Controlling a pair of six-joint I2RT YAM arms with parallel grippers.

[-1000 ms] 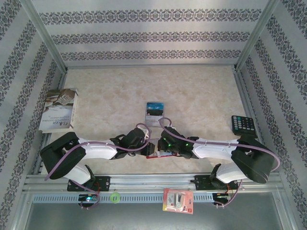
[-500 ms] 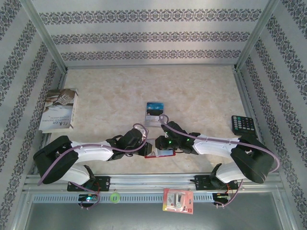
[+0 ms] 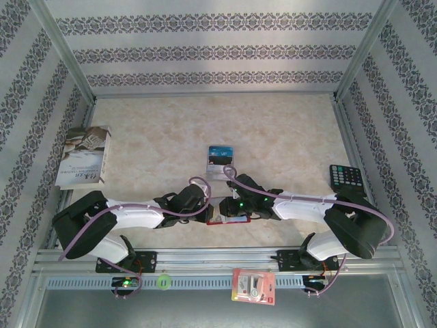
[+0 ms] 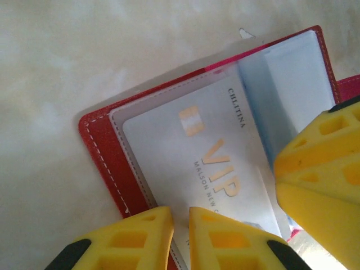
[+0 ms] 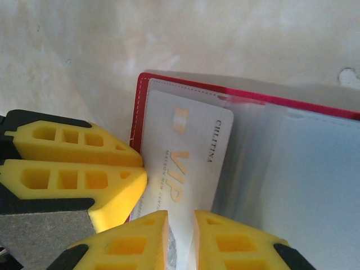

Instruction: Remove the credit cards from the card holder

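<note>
Top external view: we see more of holder (image 3: 229,221) bared between grippers than second ago. Left gripper (image 4: 180,239), right gripper (image 5: 180,242): jaws near-closed, grip unclear. VIP card (image 4: 208,157) stays pocketed; extraction pending.

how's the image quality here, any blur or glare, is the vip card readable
Left wrist view: the white plastic VIP card in the red leather-like card holder reads clearly, while the left pincer's yellow fingers are soft, too near the lens. Right wrist view: same card legible, pale marbled table washed bright. Top view: evenly lit, sharp, no strong glare.
</note>
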